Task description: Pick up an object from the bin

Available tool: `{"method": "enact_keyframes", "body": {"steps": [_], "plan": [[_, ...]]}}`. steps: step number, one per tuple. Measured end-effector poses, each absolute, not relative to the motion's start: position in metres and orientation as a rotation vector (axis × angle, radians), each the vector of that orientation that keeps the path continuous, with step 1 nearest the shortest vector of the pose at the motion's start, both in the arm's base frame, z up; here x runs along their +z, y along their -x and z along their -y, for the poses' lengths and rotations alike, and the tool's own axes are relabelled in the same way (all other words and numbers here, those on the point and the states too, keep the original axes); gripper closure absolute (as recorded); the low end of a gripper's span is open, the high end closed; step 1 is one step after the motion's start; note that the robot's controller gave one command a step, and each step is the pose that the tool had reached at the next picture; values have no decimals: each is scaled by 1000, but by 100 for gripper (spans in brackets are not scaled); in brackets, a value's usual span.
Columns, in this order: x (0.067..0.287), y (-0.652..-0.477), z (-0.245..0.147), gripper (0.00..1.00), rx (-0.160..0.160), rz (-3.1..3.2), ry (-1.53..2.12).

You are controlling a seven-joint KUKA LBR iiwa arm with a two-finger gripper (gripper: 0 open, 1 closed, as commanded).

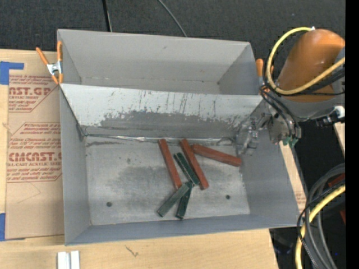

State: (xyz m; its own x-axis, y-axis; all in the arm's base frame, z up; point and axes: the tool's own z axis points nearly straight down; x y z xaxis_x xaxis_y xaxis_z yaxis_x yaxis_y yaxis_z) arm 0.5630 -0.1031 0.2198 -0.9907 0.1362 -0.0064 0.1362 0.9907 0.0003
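My gripper [248,140] hangs at the bin's right side, near the back wall, just above the right end of a reddish-brown stick [217,155] that lies almost level across the floor. Nothing shows between its fingers. Left of that stick, two more reddish-brown sticks [170,163] [194,164] slant down to the right, with a dark green stick [185,169] between them.
Two more dark green sticks [174,200] [184,203] lie crossed at the front middle of the bin. The left half of the floor is bare metal. The arm with its orange cover and yellow cables stands over the bin's right rim.
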Motion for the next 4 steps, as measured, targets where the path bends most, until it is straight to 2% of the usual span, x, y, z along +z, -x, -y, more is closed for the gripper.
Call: {"method": "enact_keyframes", "body": {"steps": [1,2,3,4], "plan": [[219,-562,103,0,-1,-3131,-214],[219,-562,103,0,-1,-3131,-214],[186,-565,102,0,0,-3117,-298],[118,-579,106,0,2,-3100,-465]]}}
